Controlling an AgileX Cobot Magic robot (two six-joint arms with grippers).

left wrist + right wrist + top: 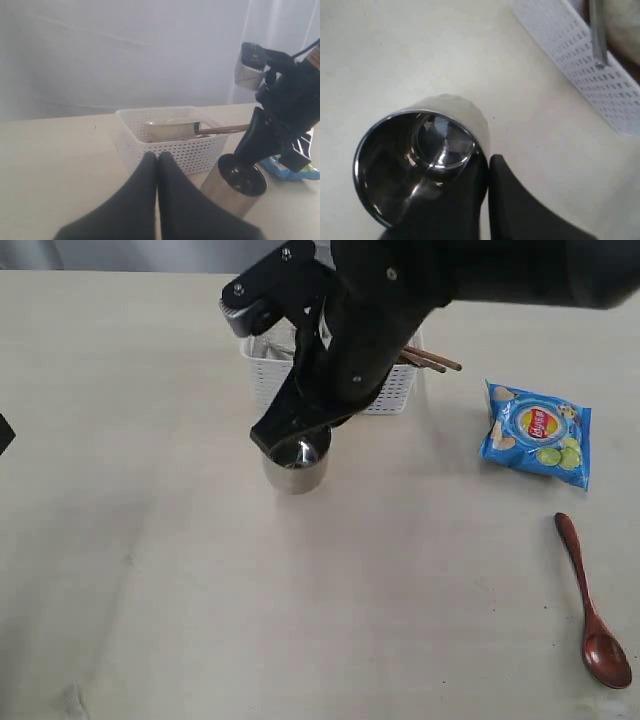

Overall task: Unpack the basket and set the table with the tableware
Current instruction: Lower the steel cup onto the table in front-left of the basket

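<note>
The white basket (pixel 395 395) stands at the back of the table (pixel 150 560). It holds an off-white bowl (pixel 167 129), and two chopsticks (pixel 440 362) stick out over its right rim. A steel cup (pixel 295 472) is tilted in the air just in front of the basket. My right gripper (pixel 292 440) is shut on the cup's rim, one finger inside and one outside (pixel 487 161). In the left wrist view my left gripper (pixel 157 157) is shut and empty, high above the table and pointing toward the basket (pixel 170 147) and the cup (pixel 225 192). A reddish-brown spoon (pixel 592 605) lies at the front right.
A blue chips bag (pixel 538 432) lies right of the basket. A steel utensil handle (pixel 597 30) leans over the basket wall (pixel 570 35). The right arm's dark body hangs over the basket and hides much of what is inside.
</note>
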